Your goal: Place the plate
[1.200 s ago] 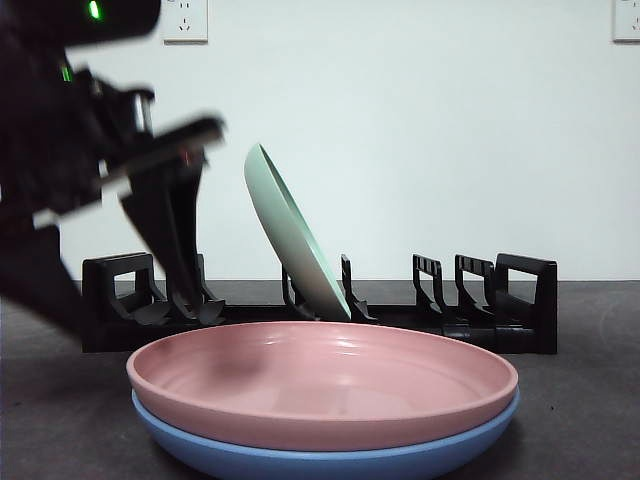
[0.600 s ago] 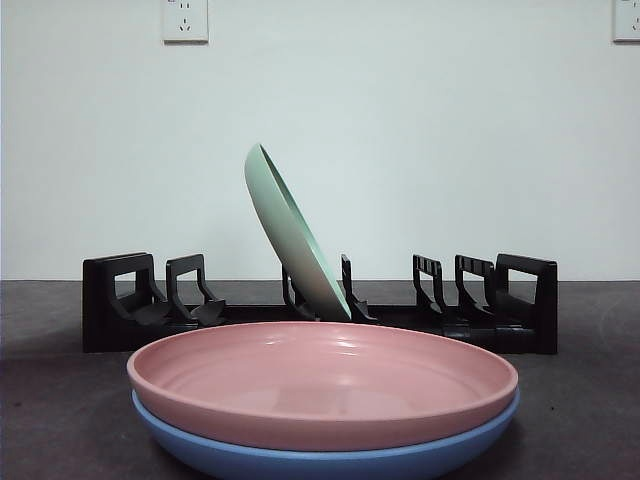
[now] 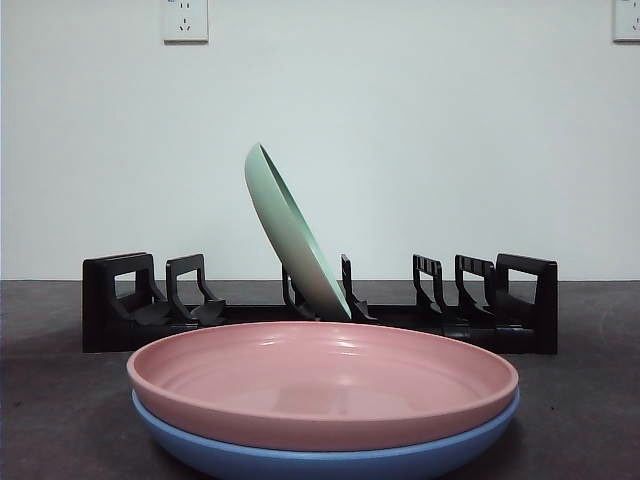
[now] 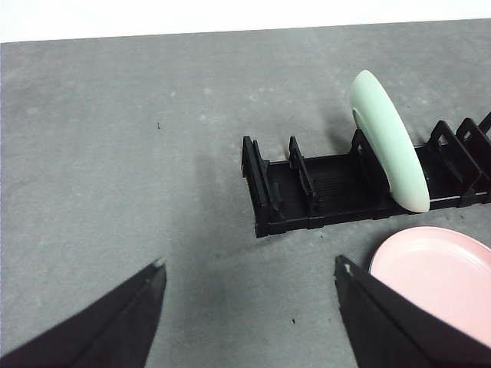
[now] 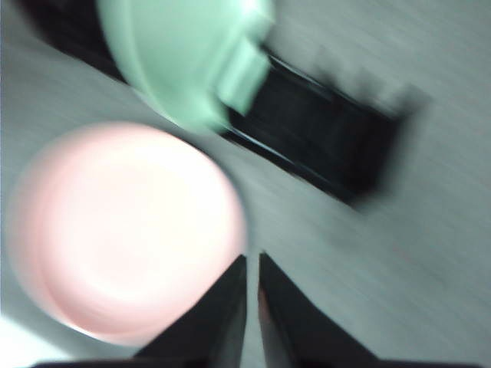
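One green plate (image 3: 292, 235) stands tilted in the black slotted rack (image 3: 320, 305). At 6 o'clock from the rack, a glossy pink plate (image 3: 322, 378) lies nested on a blue plate (image 3: 330, 455). Judged step: fetching the green plate.

Left gripper (image 4: 249, 295): jaws spread, empty, above the matte grey table (image 4: 115, 153).

Right gripper (image 5: 253, 284): jaws pressed nearly together, empty, high above the table; view blurred. Its next move requires spreading the jaws across the green plate's rim.

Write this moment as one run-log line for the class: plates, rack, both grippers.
green plate: leaning in rack | pink plate: stacked on blue plate | left gripper: open, empty | right gripper: shut, empty
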